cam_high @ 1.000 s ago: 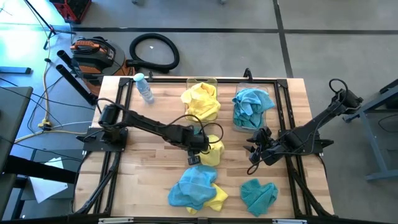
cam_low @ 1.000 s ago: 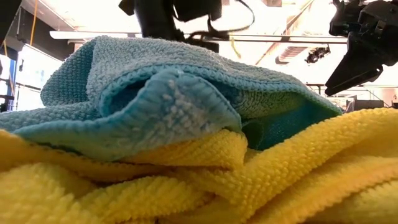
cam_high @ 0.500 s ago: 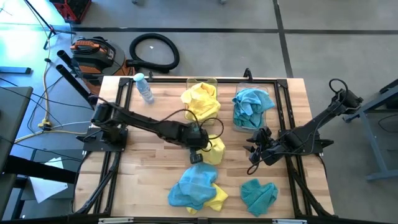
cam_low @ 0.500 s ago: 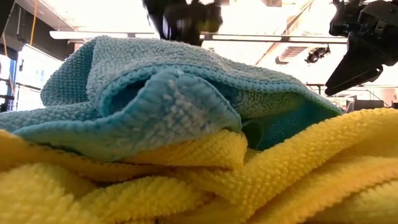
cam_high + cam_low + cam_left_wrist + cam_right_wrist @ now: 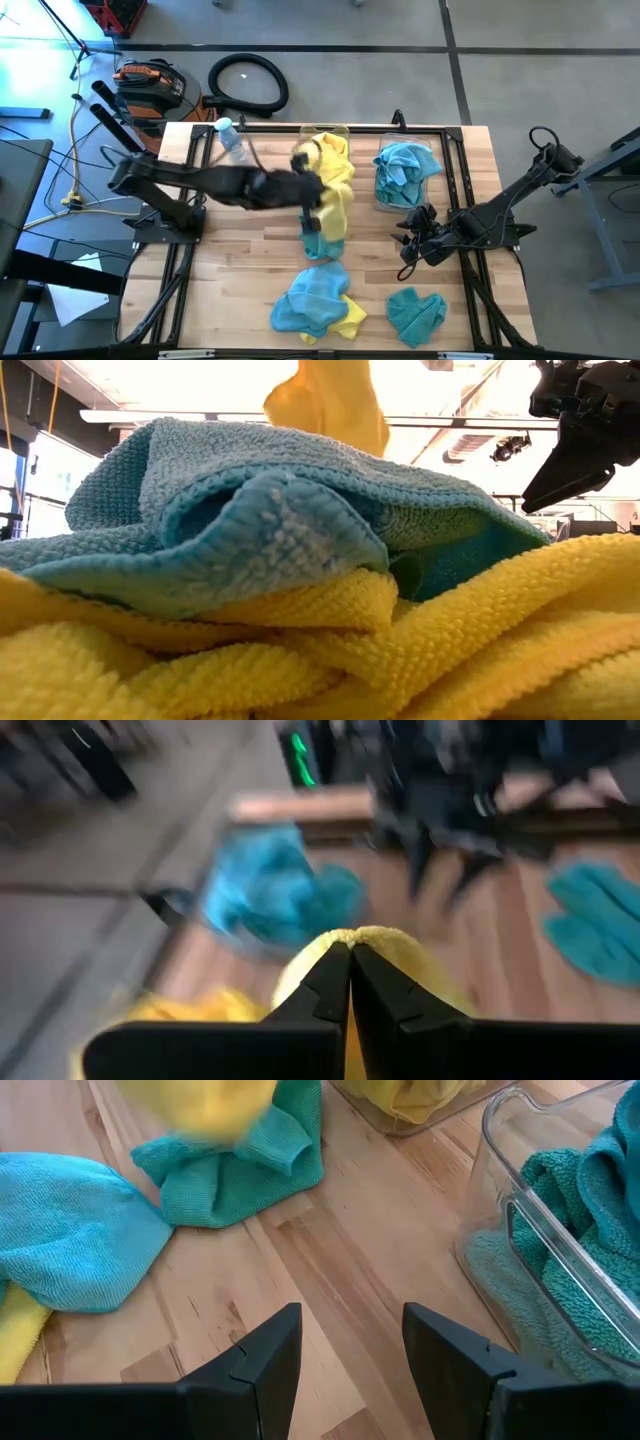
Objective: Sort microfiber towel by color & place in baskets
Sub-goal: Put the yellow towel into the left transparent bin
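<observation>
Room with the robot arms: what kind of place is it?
Probably a workshop or robot lab. The wooden table stands on bare concrete floor, with a black hose, an orange and black tool case and loose cables lying around it.

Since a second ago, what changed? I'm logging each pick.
The left gripper shut on a bright yellow fuzzy towel at mid-table and lifted it toward the clear plastic tub of yellow cloths. A teal cloth now shows beneath. The right gripper stayed open and parked; other piles unchanged.
</observation>
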Action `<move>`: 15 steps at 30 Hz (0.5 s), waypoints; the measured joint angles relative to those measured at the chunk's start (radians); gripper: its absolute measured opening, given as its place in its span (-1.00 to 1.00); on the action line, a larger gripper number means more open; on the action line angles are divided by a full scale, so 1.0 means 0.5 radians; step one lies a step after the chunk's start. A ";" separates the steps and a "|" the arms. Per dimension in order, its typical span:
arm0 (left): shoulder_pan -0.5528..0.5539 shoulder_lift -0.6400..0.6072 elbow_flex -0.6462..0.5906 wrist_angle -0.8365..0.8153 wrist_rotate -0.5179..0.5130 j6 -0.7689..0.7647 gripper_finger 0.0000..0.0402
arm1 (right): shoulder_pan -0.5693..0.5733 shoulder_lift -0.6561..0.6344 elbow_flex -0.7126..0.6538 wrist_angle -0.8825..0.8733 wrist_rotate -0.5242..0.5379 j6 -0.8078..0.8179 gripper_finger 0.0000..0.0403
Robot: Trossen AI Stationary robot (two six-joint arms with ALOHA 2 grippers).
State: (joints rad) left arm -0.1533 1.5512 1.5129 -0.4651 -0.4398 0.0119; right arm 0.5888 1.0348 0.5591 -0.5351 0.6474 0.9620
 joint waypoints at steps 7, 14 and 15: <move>0.292 -0.094 0.184 0.144 -0.127 0.350 -1.00 | 0.000 0.000 0.000 -0.011 0.015 -0.003 -0.15; 0.729 -0.087 0.237 0.118 0.015 0.373 -1.00 | 0.000 0.000 0.000 -0.014 0.015 -0.004 -0.15; 0.784 -0.078 0.237 0.119 0.052 0.346 -1.00 | 0.000 0.000 0.000 -0.015 0.015 -0.004 -0.15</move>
State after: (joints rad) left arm 0.2386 1.5122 1.6315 -0.4055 -0.4140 0.1850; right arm 0.5888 1.0348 0.5591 -0.5424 0.6549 0.9600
